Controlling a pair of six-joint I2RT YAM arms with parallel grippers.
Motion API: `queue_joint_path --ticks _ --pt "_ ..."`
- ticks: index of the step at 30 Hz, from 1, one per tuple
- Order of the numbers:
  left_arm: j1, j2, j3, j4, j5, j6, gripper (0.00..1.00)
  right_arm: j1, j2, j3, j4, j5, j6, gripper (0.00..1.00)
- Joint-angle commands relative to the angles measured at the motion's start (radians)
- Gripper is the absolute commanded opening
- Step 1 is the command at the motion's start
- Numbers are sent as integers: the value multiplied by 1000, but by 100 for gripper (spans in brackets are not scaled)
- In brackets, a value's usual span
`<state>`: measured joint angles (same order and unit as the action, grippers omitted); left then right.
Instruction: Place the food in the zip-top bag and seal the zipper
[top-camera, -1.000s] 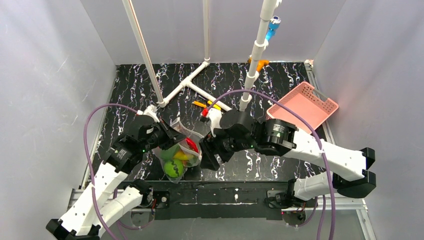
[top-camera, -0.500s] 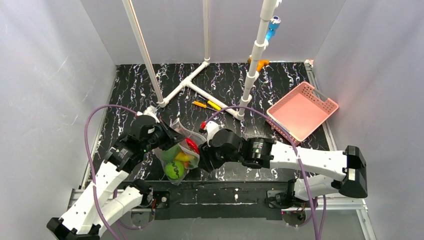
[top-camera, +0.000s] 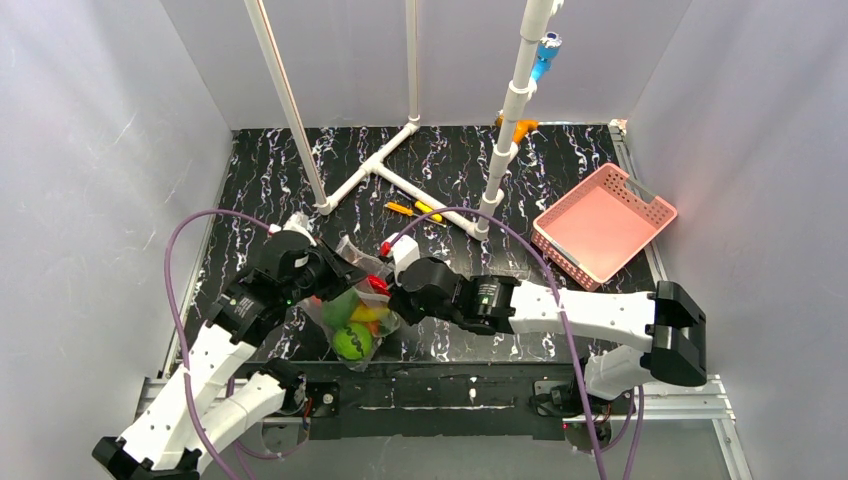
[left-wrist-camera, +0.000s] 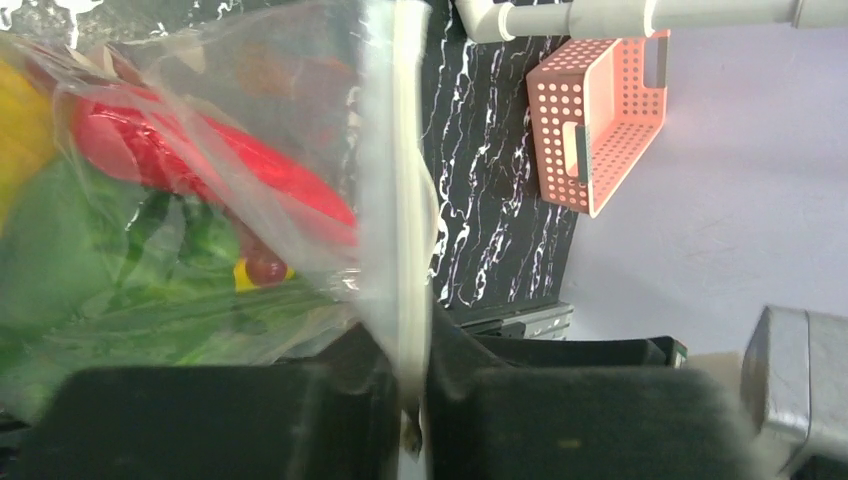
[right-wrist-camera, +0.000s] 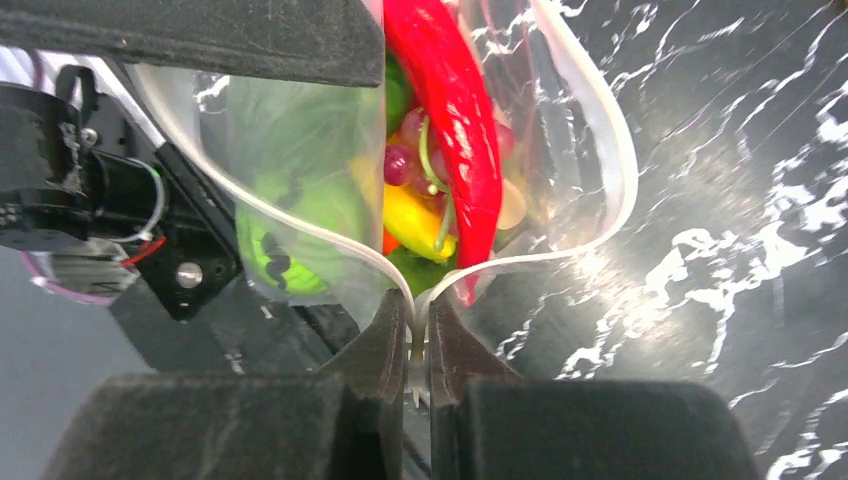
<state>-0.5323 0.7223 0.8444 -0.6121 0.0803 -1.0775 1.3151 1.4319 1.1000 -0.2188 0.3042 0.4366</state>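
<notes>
The clear zip-top bag hangs between both arms at the table's near edge, with the food inside: a long red pepper, green round pieces, yellow pieces and dark red grapes. My left gripper is shut on the bag's mouth strip. My right gripper is shut on the zipper at the mouth's other end, both strips pressed together between its jaws. Beyond that pinch the mouth gapes in a loop, and the red pepper's tip reaches almost to it.
A pink perforated basket lies at the right of the table. White pipe posts and a white T-pipe stand behind the bag, with small yellow and orange-handled tools beside them.
My right arm has swung left and lower to the bag's mouth, and its jaws have closed from wide open onto the zipper. The left arm and bag have hardly moved.
</notes>
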Motion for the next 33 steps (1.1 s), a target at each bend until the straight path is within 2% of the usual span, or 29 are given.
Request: queue_joint_path --ticks 1,4,7,9,10,16,18,21,24,26,28,30,33 --pt "-5 -34 78 -96 -64 56 18 -7 -70 52 48 44 -302 1" --pt "-5 -45 118 -167 -116 107 38 -49 -63 105 -23 -15 -427 1" --pt "-5 -58 163 -225 -148 179 47 -92 -81 111 -40 -62 -568 1" --pt "-5 -69 189 -250 -157 221 67 -127 -114 84 -4 -130 -657 1" --pt "-5 -73 201 -263 -159 243 72 -144 -130 64 25 -161 -690 1" --pt "-5 -120 243 -265 -137 412 80 -199 -180 43 63 -356 -874 1" --pt "-5 -151 238 -231 -90 489 81 -218 -176 50 46 -417 -908 1" --pt "-5 -210 226 -156 46 682 84 -249 -166 71 -19 -531 -942 1" --pt "-5 -257 212 -86 164 868 90 -261 -164 72 -51 -555 -958 1" --pt "-4 -301 150 7 305 1021 98 -277 -170 67 -56 -586 -958 1" --pt "-5 -328 82 84 419 1186 98 -281 -172 63 -54 -597 -959 1" --pt "-5 -311 60 106 423 1315 98 -281 -167 74 -62 -608 -962 1" --pt "-5 -204 85 90 449 1476 98 -283 -163 90 -83 -626 -960 1"
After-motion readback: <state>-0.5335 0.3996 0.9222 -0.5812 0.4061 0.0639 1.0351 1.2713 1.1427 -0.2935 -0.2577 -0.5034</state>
